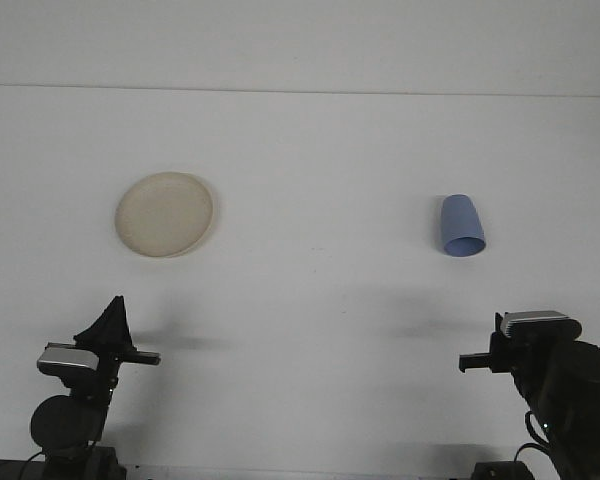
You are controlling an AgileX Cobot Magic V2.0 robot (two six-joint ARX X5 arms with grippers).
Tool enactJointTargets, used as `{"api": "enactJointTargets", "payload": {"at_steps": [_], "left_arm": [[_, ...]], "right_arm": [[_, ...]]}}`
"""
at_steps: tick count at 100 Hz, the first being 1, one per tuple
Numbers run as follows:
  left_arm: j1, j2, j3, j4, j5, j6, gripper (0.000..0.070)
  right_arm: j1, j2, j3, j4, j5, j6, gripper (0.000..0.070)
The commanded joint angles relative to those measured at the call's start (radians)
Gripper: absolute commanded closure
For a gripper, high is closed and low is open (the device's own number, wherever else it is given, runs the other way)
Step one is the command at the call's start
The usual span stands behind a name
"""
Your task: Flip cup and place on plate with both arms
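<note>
A blue cup point(462, 226) lies on its side at the right of the white table, with its open mouth facing the near edge. A cream plate point(165, 213) rests flat at the left, holding nothing. My left gripper point(108, 318) sits low near the front left edge, well short of the plate. Its fingers meet in a single black point, so it is shut and holds nothing. My right gripper point(528, 335) is at the front right, well short of the cup, and only its camera housing and wrist show.
The white table point(310, 300) runs back to a pale wall. Both arm bases stand at the bottom corners of the view.
</note>
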Motion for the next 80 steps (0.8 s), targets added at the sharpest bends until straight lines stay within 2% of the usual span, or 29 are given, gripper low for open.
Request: {"api": "enactJointTargets", "payload": {"at_steps": [1, 7, 13, 48, 80], "left_arm": [[-0.002, -0.001, -0.019, 0.01, 0.001, -0.002, 0.069], [-0.002, -0.001, -0.019, 0.01, 0.001, -0.002, 0.069], [-0.002, -0.001, -0.019, 0.01, 0.001, -0.002, 0.069], [-0.002, -0.001, -0.019, 0.01, 0.001, -0.002, 0.069], [-0.002, -0.001, -0.019, 0.01, 0.001, -0.002, 0.0689]], "right_arm": [[0.0, 0.003, 0.015, 0.008, -0.001, 0.01, 0.0375], [0.0, 0.003, 0.015, 0.007, -0.001, 0.01, 0.0263], [0.0, 0.003, 0.015, 0.005, -0.001, 0.011, 0.0214], [0.0, 0.047, 0.015, 0.071, 0.0, 0.021, 0.0214], [-0.008, 0.269, -0.003, 0.307, 0.0, 0.006, 0.0214]]}}
